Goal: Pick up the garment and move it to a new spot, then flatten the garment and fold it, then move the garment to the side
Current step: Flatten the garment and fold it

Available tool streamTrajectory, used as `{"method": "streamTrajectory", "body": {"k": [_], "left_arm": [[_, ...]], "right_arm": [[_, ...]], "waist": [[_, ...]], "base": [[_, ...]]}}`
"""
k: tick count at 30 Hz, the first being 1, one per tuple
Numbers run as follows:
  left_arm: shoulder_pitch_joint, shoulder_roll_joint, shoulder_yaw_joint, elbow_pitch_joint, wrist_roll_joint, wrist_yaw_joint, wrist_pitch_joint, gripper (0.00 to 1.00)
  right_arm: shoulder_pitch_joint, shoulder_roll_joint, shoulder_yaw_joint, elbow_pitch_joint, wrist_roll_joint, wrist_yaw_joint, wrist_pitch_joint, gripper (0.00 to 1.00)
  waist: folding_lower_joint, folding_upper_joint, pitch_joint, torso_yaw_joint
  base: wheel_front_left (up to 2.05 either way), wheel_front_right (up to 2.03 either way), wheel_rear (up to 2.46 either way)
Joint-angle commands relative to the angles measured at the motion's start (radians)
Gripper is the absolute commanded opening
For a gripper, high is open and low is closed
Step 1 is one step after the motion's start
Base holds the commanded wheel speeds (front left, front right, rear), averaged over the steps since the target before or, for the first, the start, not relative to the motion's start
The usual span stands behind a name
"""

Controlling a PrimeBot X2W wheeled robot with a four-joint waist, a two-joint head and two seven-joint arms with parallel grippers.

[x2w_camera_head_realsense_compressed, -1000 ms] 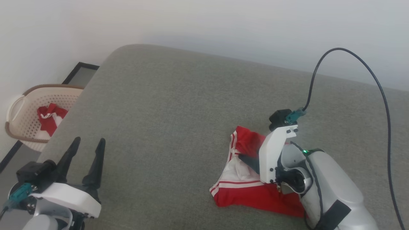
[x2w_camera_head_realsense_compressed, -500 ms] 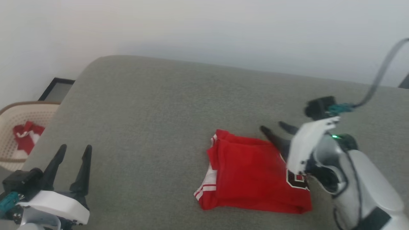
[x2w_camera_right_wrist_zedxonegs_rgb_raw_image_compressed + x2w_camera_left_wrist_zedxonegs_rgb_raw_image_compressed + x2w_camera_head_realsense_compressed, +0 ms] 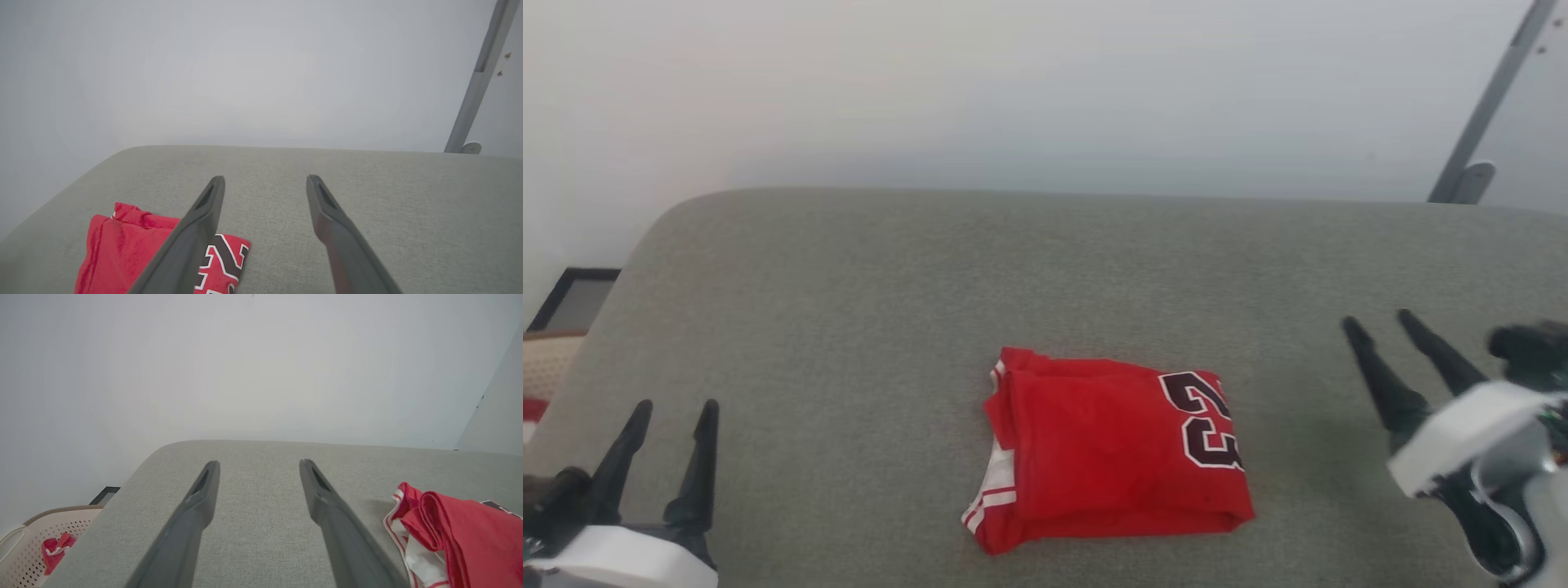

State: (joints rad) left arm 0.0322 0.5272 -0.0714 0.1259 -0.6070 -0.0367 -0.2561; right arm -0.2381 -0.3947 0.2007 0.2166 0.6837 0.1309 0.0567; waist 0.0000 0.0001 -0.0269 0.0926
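Observation:
The garment [image 3: 1111, 449], a red jersey with a black white-outlined number and white striped trim, lies folded into a compact rectangle on the grey cushioned surface [image 3: 849, 310]. It also shows at the right edge of the left wrist view [image 3: 453, 535] and at the lower left of the right wrist view [image 3: 135, 245]. My left gripper [image 3: 676, 406] stands open at the lower left, well away from the garment. My right gripper [image 3: 1378, 319] is open to the right of the garment, apart from it, with nothing between its fingers.
A cream perforated basket [image 3: 24, 547] with a small red-and-white cloth bundle [image 3: 55, 549] sits on the floor off the surface's left end. A white wall runs behind. A grey metal pole [image 3: 1486, 106] stands at the back right. A dark frame [image 3: 572, 298] leans at far left.
The right gripper has let go of the garment and drawn back to the right; the garment now lies folded flat with the number up. The head camera has shifted, sliding the scene leftward.

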Motion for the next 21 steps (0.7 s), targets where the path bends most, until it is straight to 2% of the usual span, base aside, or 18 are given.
{"method": "streamTrajectory", "body": {"k": [1,11,21], "left_arm": [[0.018,0.001,0.01,-0.007,0.003,0.001,-0.005,1.0],[0.068,-0.009,0.062,-0.035,0.02,-0.008,-0.009,1.0],[0.089,-0.03,0.082,-0.052,0.044,-0.024,-0.01,1.0]], "right_arm": [[0.026,-0.01,-0.011,-0.014,-0.014,0.0,-0.04,1.0],[0.171,-0.007,-0.102,-0.035,-0.042,0.0,-0.222,1.0],[0.256,0.026,-0.172,-0.048,-0.074,0.0,-0.275,1.0]], "waist": [[0.0,-0.0001,-0.007,-0.017],[0.0,-0.0001,-0.022,-0.05],[0.0,-0.0001,-0.028,-0.061]], "base": [[0.0,0.0,0.0],[0.0,0.0,0.0],[0.0,0.0,0.0]]}}
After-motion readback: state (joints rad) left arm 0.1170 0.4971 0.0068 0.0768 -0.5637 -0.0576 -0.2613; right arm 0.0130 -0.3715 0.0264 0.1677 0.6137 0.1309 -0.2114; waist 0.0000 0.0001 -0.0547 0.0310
